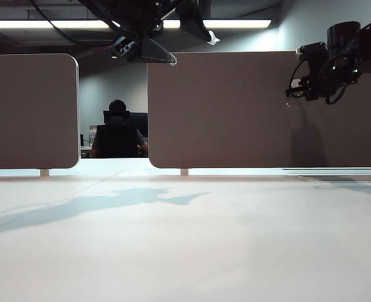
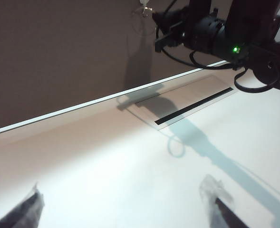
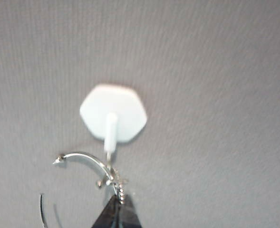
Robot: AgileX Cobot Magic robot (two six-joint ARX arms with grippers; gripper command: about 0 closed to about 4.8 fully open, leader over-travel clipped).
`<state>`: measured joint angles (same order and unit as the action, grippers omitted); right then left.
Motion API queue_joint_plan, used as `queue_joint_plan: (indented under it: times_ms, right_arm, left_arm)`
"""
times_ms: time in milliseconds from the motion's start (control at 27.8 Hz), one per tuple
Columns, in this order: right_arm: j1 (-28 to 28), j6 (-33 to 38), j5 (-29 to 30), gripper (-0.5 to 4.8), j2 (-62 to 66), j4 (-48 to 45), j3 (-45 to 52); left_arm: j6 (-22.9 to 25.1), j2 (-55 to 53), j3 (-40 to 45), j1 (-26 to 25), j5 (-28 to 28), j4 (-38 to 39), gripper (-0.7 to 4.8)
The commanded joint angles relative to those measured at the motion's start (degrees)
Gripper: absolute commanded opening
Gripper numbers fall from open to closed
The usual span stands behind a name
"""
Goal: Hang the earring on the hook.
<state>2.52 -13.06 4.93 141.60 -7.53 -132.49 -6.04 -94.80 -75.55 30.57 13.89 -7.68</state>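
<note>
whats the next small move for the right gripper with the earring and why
Probably ease the right gripper, shut on the earring, slightly closer so the hoop's wire catches the prong of the hook; the hoop sits just beneath the prong, seemingly not hung yet.

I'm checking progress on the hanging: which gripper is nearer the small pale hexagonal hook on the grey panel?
Right. The right gripper, shut on the silver wire hoop earring, is just below the hook; the left gripper is open, high over the table.

Right wrist view: the earring (image 3: 82, 175) runs off the frame's edge, its lower arc cut away. The right pincer (image 3: 117, 213) shows only as a dark blurred tip. Left wrist view: the left pincer (image 2: 125, 209) fingertips (image 2: 216, 194) are blurred and cropped.
</note>
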Motion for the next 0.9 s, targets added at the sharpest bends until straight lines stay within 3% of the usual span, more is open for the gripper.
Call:
queue_joint_plan:
  times_ms: [36,395,503,575,898]
  right_arm:
    - [0.0,-1.0,-0.3,-0.07,0.3,-0.2,-0.3]
    - [0.1,-0.9,-0.3,0.05,0.5,0.2,-0.3]
    - [0.1,-0.9,-0.3,1.71,0.4,0.2,-0.3]
    - [0.1,-0.9,-0.3,2.28,0.4,0.2,-0.3]
    - [0.1,-0.9,-2.1,2.30,-1.7,2.3,-0.3]
  left_arm:
    - [0.0,0.3,-0.4,0.1,0.3,-0.1,4.79]
    - [0.0,0.3,-0.4,0.1,0.3,0.4,4.79]
    - [0.0,0.3,-0.4,0.1,0.3,0.4,4.79]
    - [0.0,0.3,-0.4,0.1,0.3,0.4,4.79]
    - [0.0,0.3,-0.4,0.1,0.3,0.8,4.79]
